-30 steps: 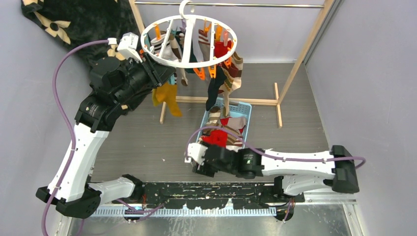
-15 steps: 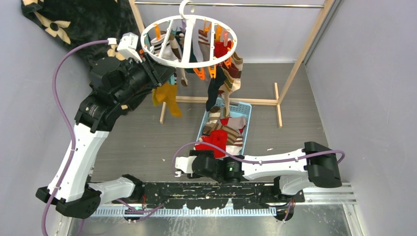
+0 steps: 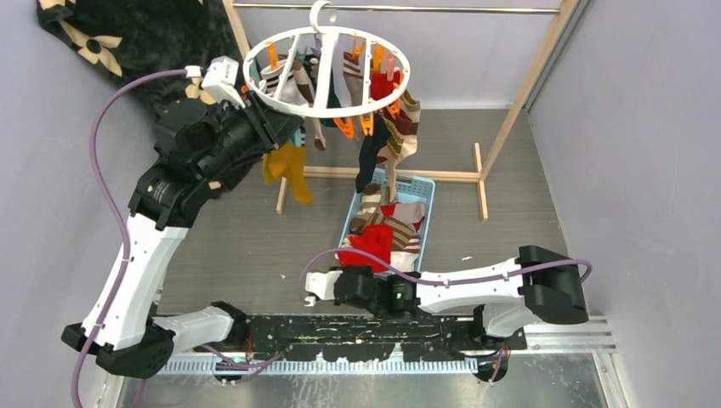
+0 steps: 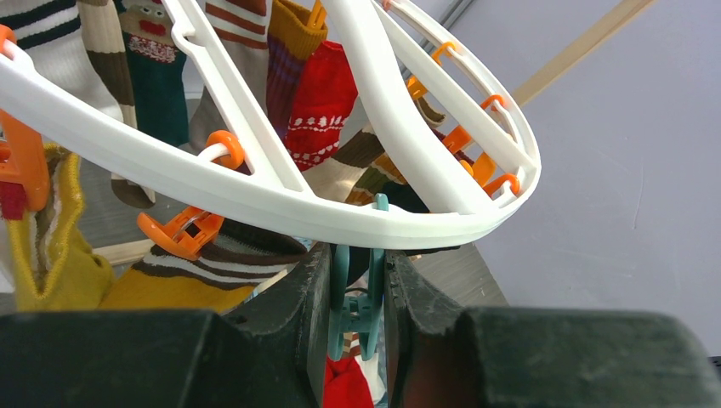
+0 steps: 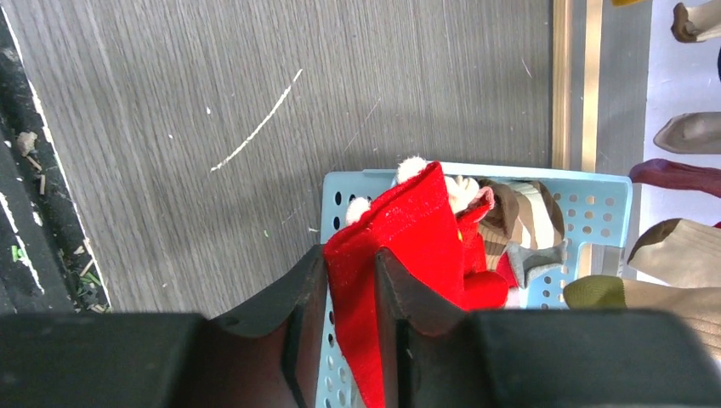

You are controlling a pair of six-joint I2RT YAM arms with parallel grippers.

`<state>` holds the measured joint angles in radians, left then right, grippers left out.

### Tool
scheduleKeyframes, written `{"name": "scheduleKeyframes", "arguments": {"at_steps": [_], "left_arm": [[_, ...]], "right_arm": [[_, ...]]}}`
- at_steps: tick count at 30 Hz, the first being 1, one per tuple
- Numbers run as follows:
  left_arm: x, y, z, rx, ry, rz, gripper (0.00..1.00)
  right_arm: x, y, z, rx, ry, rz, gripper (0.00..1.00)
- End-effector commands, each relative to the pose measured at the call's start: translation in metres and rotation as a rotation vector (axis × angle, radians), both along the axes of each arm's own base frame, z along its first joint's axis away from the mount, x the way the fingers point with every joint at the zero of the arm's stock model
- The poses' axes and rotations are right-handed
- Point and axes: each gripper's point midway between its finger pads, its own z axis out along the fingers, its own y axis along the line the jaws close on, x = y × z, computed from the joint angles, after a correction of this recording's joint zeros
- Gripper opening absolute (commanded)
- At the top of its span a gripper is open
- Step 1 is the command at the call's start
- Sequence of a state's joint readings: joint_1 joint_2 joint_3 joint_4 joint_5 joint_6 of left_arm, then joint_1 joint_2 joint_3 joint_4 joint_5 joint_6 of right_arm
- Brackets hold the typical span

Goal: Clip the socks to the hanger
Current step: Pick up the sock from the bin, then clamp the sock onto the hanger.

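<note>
Top external view: the hanger (image 3: 298,105) hangs by its hook from the rail of a wooden rack (image 3: 527,85) at the far side of the worktop (image 3: 238,246). A basket (image 3: 428,184) sits on the worktop below it.
Hanger: a white plastic ring with cross bars. Orange and teal clips dangle under the rim and bars.
Hung socks: several hang from clips. A mustard sock (image 3: 289,170) is at the left and a black sock (image 3: 370,157) near the middle, with brown-and-cream striped ones around them. The left wrist view also shows a dark green sock (image 4: 157,85) and a patterned sock (image 4: 319,110), red with a white band of figures.
Basket: light blue plastic with holes in its walls. It holds a heap of striped, cream and brown socks.
Red sock (image 5: 408,221): plain bright red with white fluffy bits at its far edge. It lies across the basket's near rim, over the other socks.
Left end effector (image 4: 355,263): raised to the ring's near-left edge. Its fingers are pressed onto a teal clip (image 4: 338,302) that hangs just under the rim.
Right end effector (image 5: 350,272): low at the basket's near end. Its fingers pinch the near edge of the red sock, one on each side of the fabric.
Blanket (image 3: 144,34): black with tan flowers, in the far left corner behind the left arm.
Worktop: dark grey wood grain with a pale scratch near the basket.
</note>
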<state>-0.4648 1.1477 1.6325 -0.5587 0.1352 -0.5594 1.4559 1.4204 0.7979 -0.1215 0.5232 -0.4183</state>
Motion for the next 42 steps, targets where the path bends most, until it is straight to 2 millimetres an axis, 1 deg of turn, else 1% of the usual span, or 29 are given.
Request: {"name": "scheduleKeyframes", "arguments": {"at_steps": [1,3,5,6,8,10,11,13,16,18,20,22,24,26,29,33,36,37,42], "left_arm": [[-0.01,0.007,0.015,0.0,-0.048,0.003,0.0],[-0.01,0.007,0.015,0.002,-0.045,0.002,0.0],[-0.01,0.007,0.014,0.004,-0.045,0.002,0.0],[-0.01,0.007,0.014,0.004,-0.044,0.004,0.0],[-0.01,0.007,0.013,0.005,-0.042,0.004,0.0],[-0.01,0.007,0.013,0.005,-0.044,0.004,0.0],[-0.01,0.007,0.013,0.005,-0.044,0.004,0.0],[-0.009,0.007,0.013,0.005,-0.043,0.006,0.0],[-0.009,0.007,0.012,0.008,-0.043,0.003,0.0],[-0.009,0.007,0.012,0.008,-0.041,0.005,0.0],[-0.009,0.006,0.011,0.008,-0.039,0.003,0.0],[-0.009,0.007,0.011,0.007,-0.04,0.003,0.0],[-0.009,0.007,0.011,0.006,-0.04,0.005,0.0],[-0.008,0.006,0.01,0.002,-0.038,0.006,0.0],[-0.008,0.005,0.008,-0.005,-0.03,0.002,0.0],[-0.008,0.006,0.006,-0.005,-0.029,0.005,0.0],[-0.009,0.008,0.007,-0.001,-0.036,0.014,0.0],[-0.009,0.009,0.007,-0.001,-0.038,0.017,0.0],[-0.008,0.009,0.006,-0.006,-0.038,0.022,0.0]], "right_arm": [[0.008,0.009,0.016,0.081,-0.051,-0.026,0.25],[0.008,0.011,0.022,0.104,-0.05,-0.03,0.12],[0.009,0.011,0.033,0.144,-0.053,-0.037,0.03],[0.009,0.011,0.039,0.167,-0.051,-0.04,0.01],[0.01,0.01,0.054,0.222,-0.043,-0.048,0.01],[0.011,0.011,0.078,0.329,-0.034,-0.052,0.01],[0.012,0.009,0.086,0.38,-0.026,-0.057,0.01],[0.016,0.005,0.108,0.495,-0.015,-0.074,0.01],[0.024,-0.003,0.149,0.678,0.001,-0.106,0.01],[0.031,-0.009,0.176,0.793,0.005,-0.132,0.01],[0.04,-0.016,0.207,0.936,0.01,-0.161,0.01],[0.05,-0.021,0.233,1.052,0.03,-0.18,0.01],[0.06,-0.023,0.254,1.135,0.038,-0.203,0.01],[0.068,-0.02,0.273,1.195,0.031,-0.215,0.01],[0.08,-0.011,0.293,1.27,0.002,-0.235,0.01],[0.094,0.004,0.312,1.334,-0.034,-0.247,0.01],[0.103,0.018,0.319,1.355,-0.051,-0.249,0.01],[0.105,0.02,0.325,1.37,-0.056,-0.248,0.01],[0.113,0.033,0.336,1.398,-0.07,-0.254,0.01]]}}
